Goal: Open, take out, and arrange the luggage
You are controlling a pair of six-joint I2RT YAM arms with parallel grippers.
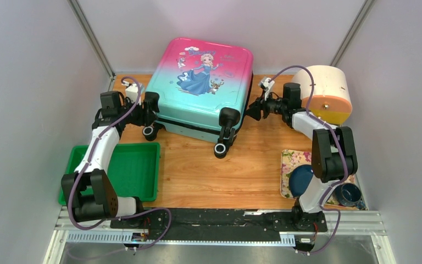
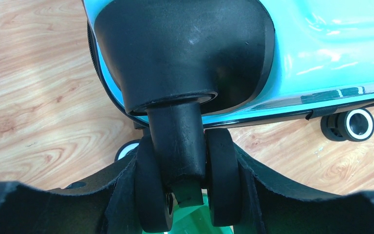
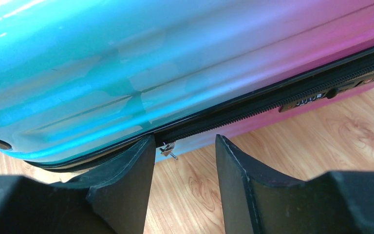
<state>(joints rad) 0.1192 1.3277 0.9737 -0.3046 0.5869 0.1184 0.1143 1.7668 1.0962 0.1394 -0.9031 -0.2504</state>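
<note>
The pink-to-teal hard-shell luggage point(image 1: 198, 82) lies flat, lid up, at the table's back centre. The left gripper point(image 2: 185, 195) clamps its black twin caster point(image 2: 182, 161). The right gripper point(image 3: 185, 161) has its fingers apart beside the small metal zip pull point(image 3: 168, 148).

Risk: the tiny pull may slip from the pads, or tugging may drag the case.

The green plastic tray point(image 1: 137, 165) shows nothing inside. The floral tray point(image 1: 291, 159) holds a blue dish point(image 1: 301, 179) and a dark cup point(image 1: 349, 193). The contents of the cream-and-orange round container point(image 1: 324, 93) are hidden.

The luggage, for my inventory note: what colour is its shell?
The luggage fades pink to teal, princess print; best in top external view.

Glossy, smooth hard-plastic shell of the luggage point(image 1: 198, 82); matt black plastic wheels point(image 2: 221, 183); table point(image 1: 247, 165) of wood grain with slight sheen; smooth green plastic tray point(image 1: 137, 170).
</note>
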